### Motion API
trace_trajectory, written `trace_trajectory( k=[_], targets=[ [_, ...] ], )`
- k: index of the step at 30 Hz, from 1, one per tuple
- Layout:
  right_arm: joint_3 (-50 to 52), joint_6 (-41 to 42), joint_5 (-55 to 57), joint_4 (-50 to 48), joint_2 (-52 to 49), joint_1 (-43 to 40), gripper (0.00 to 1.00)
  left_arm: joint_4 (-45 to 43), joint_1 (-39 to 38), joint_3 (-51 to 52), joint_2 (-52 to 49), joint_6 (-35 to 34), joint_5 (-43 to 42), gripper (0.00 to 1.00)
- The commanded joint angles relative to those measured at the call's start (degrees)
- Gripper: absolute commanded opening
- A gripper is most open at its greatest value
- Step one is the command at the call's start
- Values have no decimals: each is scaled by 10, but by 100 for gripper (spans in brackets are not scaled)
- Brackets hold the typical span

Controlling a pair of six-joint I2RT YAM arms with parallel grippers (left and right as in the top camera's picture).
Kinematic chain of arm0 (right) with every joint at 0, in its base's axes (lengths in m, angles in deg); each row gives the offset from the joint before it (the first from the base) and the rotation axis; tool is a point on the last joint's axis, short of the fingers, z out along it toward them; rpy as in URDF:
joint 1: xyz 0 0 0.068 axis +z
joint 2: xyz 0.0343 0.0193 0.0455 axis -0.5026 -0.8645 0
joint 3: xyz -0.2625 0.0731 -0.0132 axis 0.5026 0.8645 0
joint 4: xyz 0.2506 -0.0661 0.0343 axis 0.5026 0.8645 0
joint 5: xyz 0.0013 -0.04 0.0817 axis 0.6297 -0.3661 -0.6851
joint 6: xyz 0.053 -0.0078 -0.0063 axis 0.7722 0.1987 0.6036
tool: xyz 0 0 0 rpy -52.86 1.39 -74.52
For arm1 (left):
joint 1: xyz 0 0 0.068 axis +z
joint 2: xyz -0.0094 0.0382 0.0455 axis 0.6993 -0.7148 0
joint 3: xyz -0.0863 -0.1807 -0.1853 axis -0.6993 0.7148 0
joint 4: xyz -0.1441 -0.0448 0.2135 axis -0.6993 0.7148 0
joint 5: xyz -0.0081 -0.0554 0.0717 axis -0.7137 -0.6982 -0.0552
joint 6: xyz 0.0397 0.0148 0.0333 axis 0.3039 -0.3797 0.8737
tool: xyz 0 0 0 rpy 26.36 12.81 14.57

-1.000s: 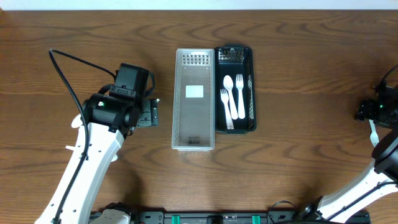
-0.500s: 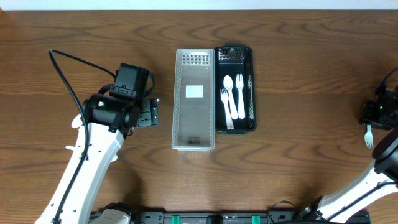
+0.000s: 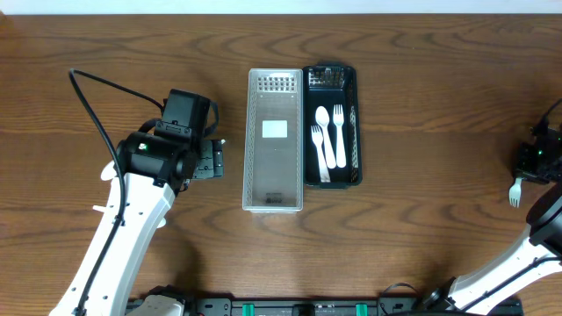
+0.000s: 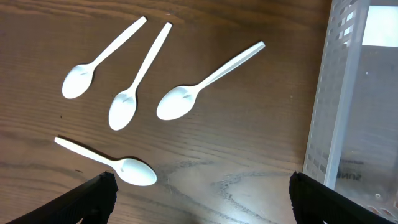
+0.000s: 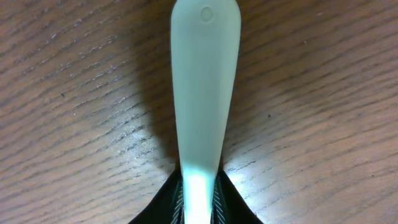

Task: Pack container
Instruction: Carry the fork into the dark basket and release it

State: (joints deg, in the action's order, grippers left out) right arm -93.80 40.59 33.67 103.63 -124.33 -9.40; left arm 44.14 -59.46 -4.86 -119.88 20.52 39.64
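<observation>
Four white plastic spoons [image 4: 122, 111] lie loose on the brown wooden counter [image 3: 421, 228] beneath the left claw [image 4: 199, 202]. Its fingers stand wide apart with nothing between them.

The right claw [image 3: 537, 156] sits at the far edge of the counter, well apart from the packing area. It is clamped on the middle of a white plastic utensil [image 5: 204, 93]. From overhead this utensil [image 3: 516, 189] is plainly a fork.

The dark green slotted tray [image 3: 355, 83] sits mid-counter with three white utensils lying lengthwise inside. A clear plastic slotted basket [image 3: 275, 180] stands touching its side.

Assessment: the step in hand appears to be gripping the utensil to take it to the dark tray.

Recommendations:
- Lift well clear of the counter before crossing, since both ends of the utensil stick out from the fingers and may swing.
- Turn the wrist so the utensil runs parallel to the tray's long side.
- Descend over the bare strip beside the pieces already inside, clear of the wall.
- Part the fingers only when the utensil is low in the tray.
</observation>
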Motion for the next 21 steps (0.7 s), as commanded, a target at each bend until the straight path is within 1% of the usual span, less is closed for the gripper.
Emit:
trace_trajectory(
  k=[1,2,4,10,12,17,21],
  targets=[
    [4,7,-30,-3,-15,-5,7,2,3,2,1,3,3,91],
    [4,7,-31,-5,-14,-5,6,2,3,2,1,3,3,91],
    [4,9,-31,-7,-14,-5,1,2,3,2,1,3,3,91],
    [-3,47,-33,-4,-5,8,1,1,3,2,1,3,3,91],
    [-12,47,-45,5,9,21,1,1,3,2,1,3,3,91],
    [-40,67,-120,35,79,84,1,1,3,2,1,3,3,91],
    [-57,82,-120,60,159,171,1,1,3,2,1,3,3,91]
  ],
)
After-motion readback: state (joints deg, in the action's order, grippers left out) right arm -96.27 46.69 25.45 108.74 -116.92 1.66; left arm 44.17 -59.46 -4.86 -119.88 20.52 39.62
